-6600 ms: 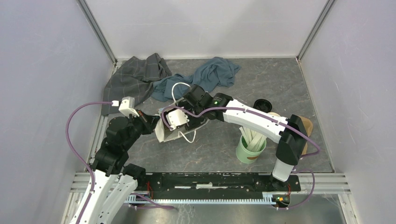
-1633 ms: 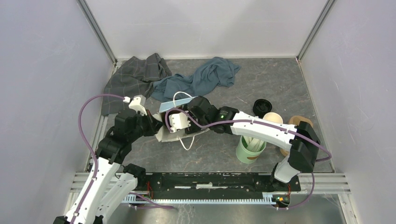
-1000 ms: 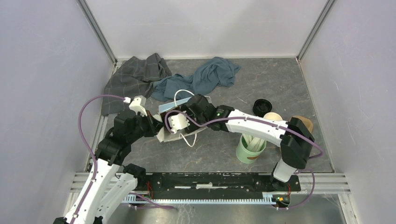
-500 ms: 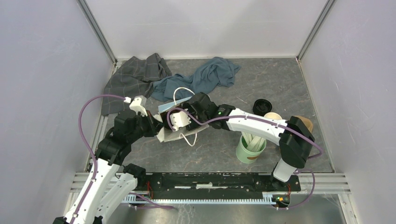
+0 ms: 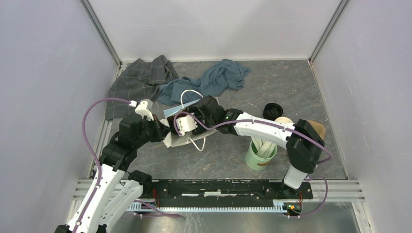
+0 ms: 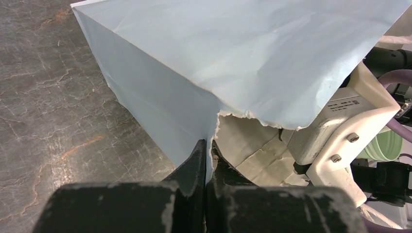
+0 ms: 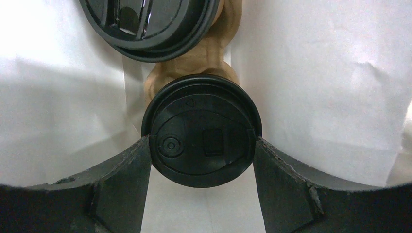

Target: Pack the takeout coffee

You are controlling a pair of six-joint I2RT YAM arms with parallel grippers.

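A pale blue paper bag (image 6: 243, 58) with white string handles stands upright left of the table's middle (image 5: 170, 141). My left gripper (image 6: 208, 145) is shut on the torn edge of its mouth, holding it up. My right gripper (image 7: 201, 145) reaches inside the bag, so its fingers are hidden from above. It grips a takeout coffee (image 7: 201, 131) by the black sip lid, one finger against each side. A second takeout coffee (image 7: 145, 24) lies just beyond it inside the bag, with its brown kraft side (image 7: 214, 53) showing.
A green cup of wooden stirrers (image 5: 261, 150) stands near the right arm. A loose black lid (image 5: 273, 110), a lidless cup (image 5: 283, 121) and stacked brown cups (image 5: 318, 128) sit behind it. A grey cloth (image 5: 141, 80) and a blue cloth (image 5: 214, 77) lie at the back.
My right wrist has crept slightly left and back at the bag's mouth, and its elbow has swung left. The left gripper keeps its hold on the bag's edge.
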